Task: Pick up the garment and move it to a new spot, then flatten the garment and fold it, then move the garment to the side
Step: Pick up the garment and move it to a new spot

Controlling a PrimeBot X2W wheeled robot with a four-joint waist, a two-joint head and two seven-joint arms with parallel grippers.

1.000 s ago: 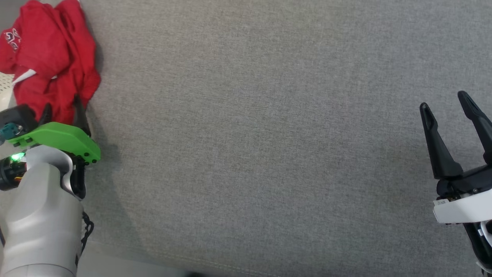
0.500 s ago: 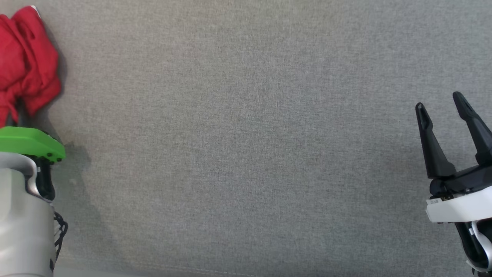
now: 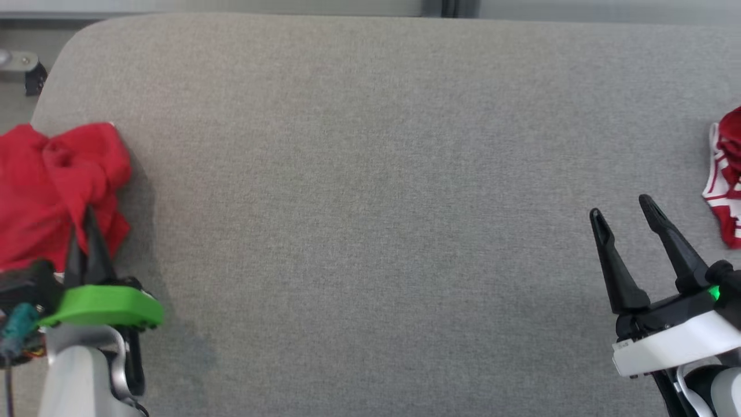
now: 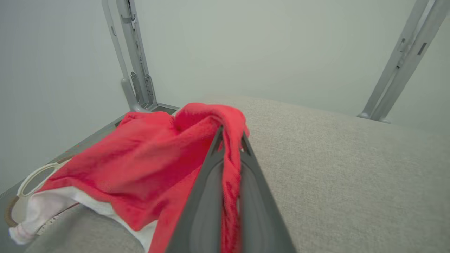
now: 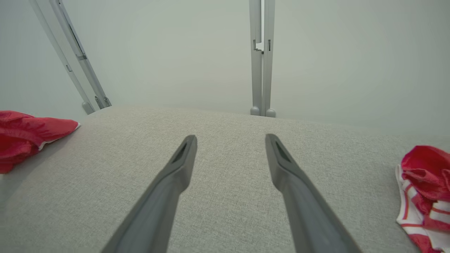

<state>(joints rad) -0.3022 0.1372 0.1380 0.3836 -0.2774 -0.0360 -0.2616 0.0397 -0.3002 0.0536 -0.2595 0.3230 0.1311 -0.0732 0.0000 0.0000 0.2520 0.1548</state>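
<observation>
A crumpled red garment (image 3: 55,191) lies at the left edge of the grey padded table (image 3: 370,202). My left gripper (image 3: 82,226) is shut on a fold of it; in the left wrist view red cloth (image 4: 140,165) runs between the two closed fingers (image 4: 207,196), with a white lining showing below. My right gripper (image 3: 624,213) hovers open over bare table at the lower right, nothing between its fingers (image 5: 168,186). The same red garment (image 5: 28,135) shows at the left of the right wrist view.
A second garment, red with white stripes (image 3: 726,179), lies at the table's right edge and shows again as the striped cloth (image 5: 425,196). Grey frame posts (image 5: 261,56) stand behind the table. The table's rounded far-left corner (image 3: 75,40) is in view.
The head camera has tilted up and shifted, bringing the table's far edge and the striped garment into view. My left gripper has closed on the red garment; the right stays open.
</observation>
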